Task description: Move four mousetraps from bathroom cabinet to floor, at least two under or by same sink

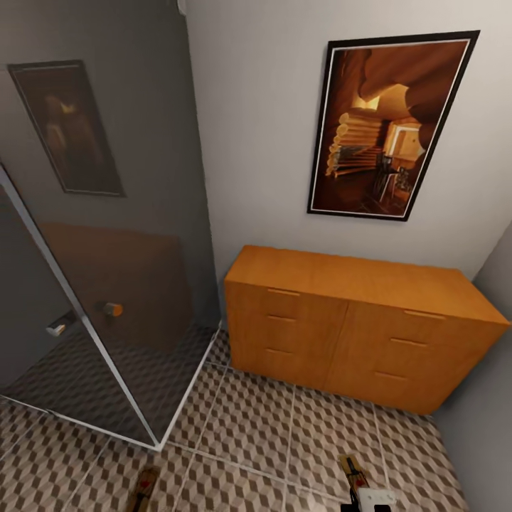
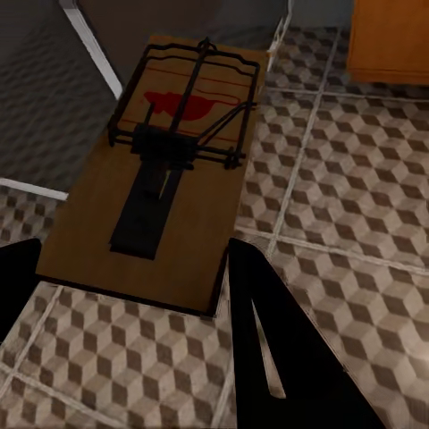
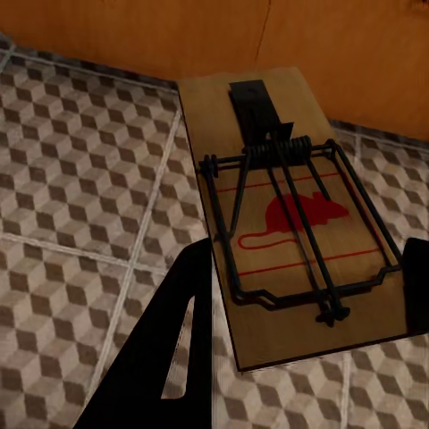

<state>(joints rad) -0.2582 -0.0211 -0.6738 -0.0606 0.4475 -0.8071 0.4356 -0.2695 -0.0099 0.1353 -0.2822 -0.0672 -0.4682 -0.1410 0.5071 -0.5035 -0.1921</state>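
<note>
One mousetrap (image 2: 161,170), a brown board with a black wire spring and a red mouse print, lies between the black fingers (image 2: 268,340) of my left gripper (image 2: 134,259), which is shut on its near end. My right gripper (image 3: 308,259) is shut on a second mousetrap (image 3: 295,214) in the same way. Both traps show at the bottom of the head view, one at the left (image 1: 146,487) and one at the right (image 1: 352,469), above the cube-patterned bathroom floor (image 1: 284,419). The orange-brown cabinet (image 1: 355,320) stands ahead against the wall, its fronts closed. The sink is out of view.
A dark glass-walled shower (image 1: 107,284) with a white frame fills the left side, its corner post reaching the floor (image 1: 160,444). A framed picture (image 1: 387,124) hangs above the cabinet. A grey wall (image 1: 491,398) closes the right side. Open tiled floor lies between me and the cabinet.
</note>
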